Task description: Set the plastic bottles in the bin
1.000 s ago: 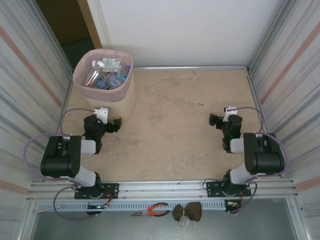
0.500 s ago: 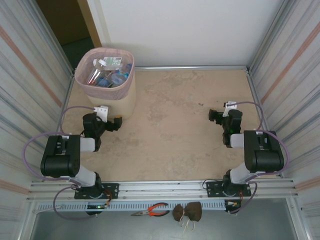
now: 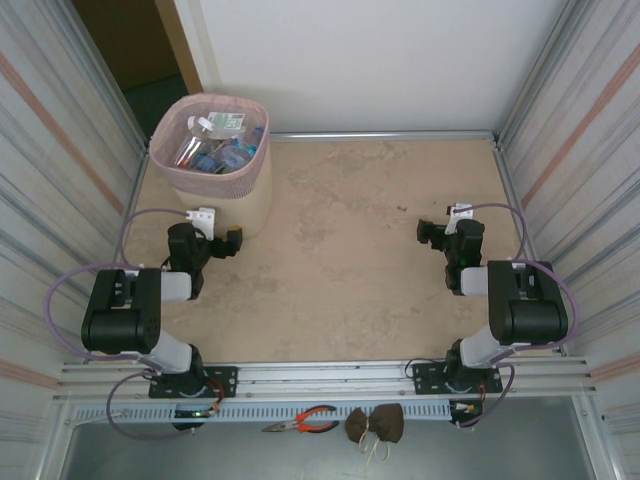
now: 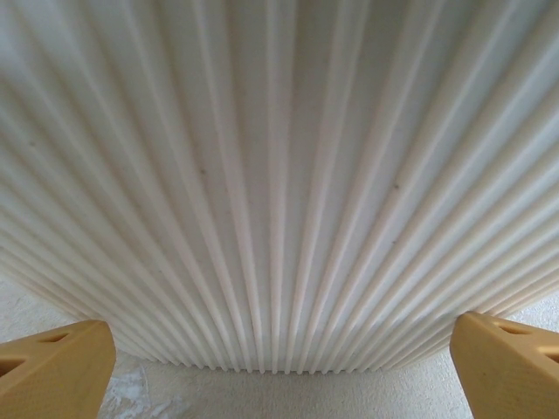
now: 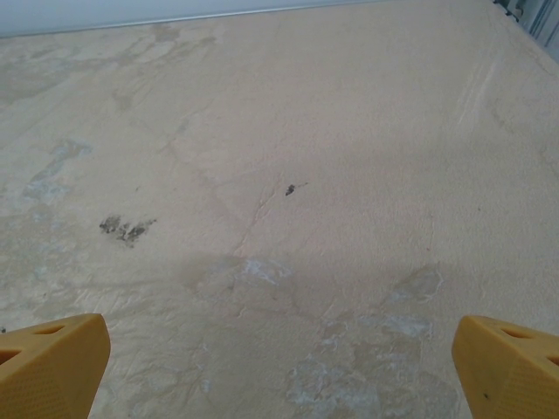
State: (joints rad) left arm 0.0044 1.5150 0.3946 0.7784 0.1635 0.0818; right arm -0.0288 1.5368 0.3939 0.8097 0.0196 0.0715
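The bin (image 3: pixel 252 200), pink mesh above a cream ribbed body, stands upright at the table's far left corner. Several plastic bottles (image 3: pixel 215 148) lie inside it, clear with blue and white caps and coloured labels. My left gripper (image 3: pixel 233 243) hovers low over the table just in front of the bin, open and holding nothing. In the left wrist view the bin's ribbed wall (image 4: pixel 279 175) looms close between the wide-apart yellow fingertips (image 4: pixel 57 371) of the left gripper (image 4: pixel 279 374). My right gripper (image 3: pixel 426 234) sits low at the right, open over bare table, and its gripper (image 5: pixel 279 367) holds nothing.
Corrugated metal walls (image 3: pixel 60 150) close in both sides, and a white wall stands at the back. Orange-handled pliers (image 3: pixel 303 420) and a brown object (image 3: pixel 376 423) lie on the front ledge beyond the arm bases. The beige tabletop (image 3: pixel 350 240) stretches between the arms.
The bin has shifted slightly to the right and stands straighter. Both grippers have moved a little farther up the table and stay open.
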